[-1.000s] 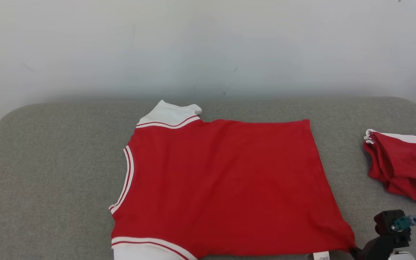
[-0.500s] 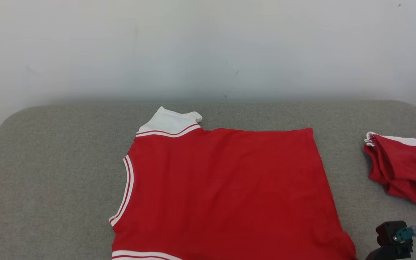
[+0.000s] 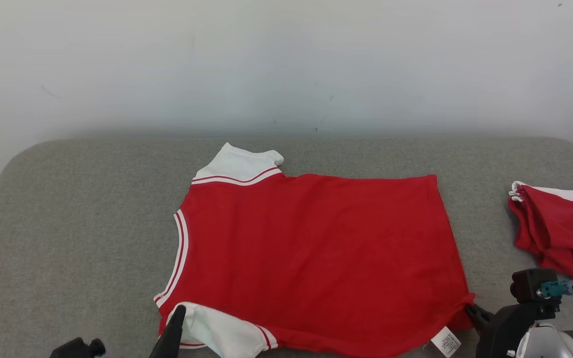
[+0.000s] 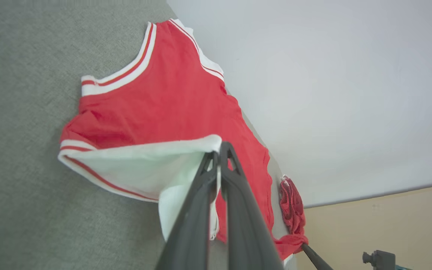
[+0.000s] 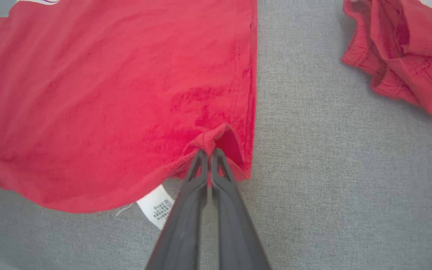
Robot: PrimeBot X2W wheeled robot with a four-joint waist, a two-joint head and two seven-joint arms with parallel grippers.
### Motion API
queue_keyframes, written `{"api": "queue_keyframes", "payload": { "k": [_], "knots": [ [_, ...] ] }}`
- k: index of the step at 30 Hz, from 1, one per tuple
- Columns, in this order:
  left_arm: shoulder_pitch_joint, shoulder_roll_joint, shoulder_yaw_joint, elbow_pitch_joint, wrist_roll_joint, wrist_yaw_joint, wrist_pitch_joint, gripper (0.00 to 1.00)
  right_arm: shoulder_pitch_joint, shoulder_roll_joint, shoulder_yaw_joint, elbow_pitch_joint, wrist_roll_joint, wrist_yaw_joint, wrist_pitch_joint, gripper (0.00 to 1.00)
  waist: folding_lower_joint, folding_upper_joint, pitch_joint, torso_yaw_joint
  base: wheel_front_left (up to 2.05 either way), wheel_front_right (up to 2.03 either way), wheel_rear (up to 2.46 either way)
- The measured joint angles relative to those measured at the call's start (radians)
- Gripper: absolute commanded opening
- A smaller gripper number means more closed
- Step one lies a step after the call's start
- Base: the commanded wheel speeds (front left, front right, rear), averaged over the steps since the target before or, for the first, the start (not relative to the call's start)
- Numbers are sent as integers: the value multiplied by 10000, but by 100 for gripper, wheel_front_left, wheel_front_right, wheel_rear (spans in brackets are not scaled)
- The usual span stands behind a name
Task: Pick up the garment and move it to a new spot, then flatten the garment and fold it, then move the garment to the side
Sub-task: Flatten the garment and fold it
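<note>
A red garment (image 3: 316, 253) with white sleeves and striped trim lies spread on the grey padded surface (image 3: 77, 219), collar to the left. My left gripper (image 3: 178, 312) is shut on the near white sleeve (image 4: 141, 165), lifted and turned inward over the red body. My right gripper (image 3: 468, 309) is shut on the near hem corner (image 5: 210, 140), which bunches at the fingertips. A white care label (image 5: 158, 206) sticks out under that hem.
A second red and white garment (image 3: 557, 231) lies crumpled at the right edge of the surface, also at the top right of the right wrist view as a red heap (image 5: 403, 52). A pale wall (image 3: 286, 64) stands behind. Bare grey padding stretches to the left.
The left gripper has come up into the head view. The near sleeve has been lifted and folded inward. The camera has shifted slightly.
</note>
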Motion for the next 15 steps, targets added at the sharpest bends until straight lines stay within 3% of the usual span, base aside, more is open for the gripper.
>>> {"api": "queue_keyframes", "payload": {
  "k": [8,15],
  "knots": [
    [-1583,-150,-449,1300,997,163,-1413,0,-608,303,-58,663,-343,0,-780,0,0,0,170,125,0,0,0],
    [-2412,-182,-704,2234,1561,562,-1854,0,-949,376,-136,953,-677,0,-1323,0,0,0,352,171,0,0,0]
  ]
}}
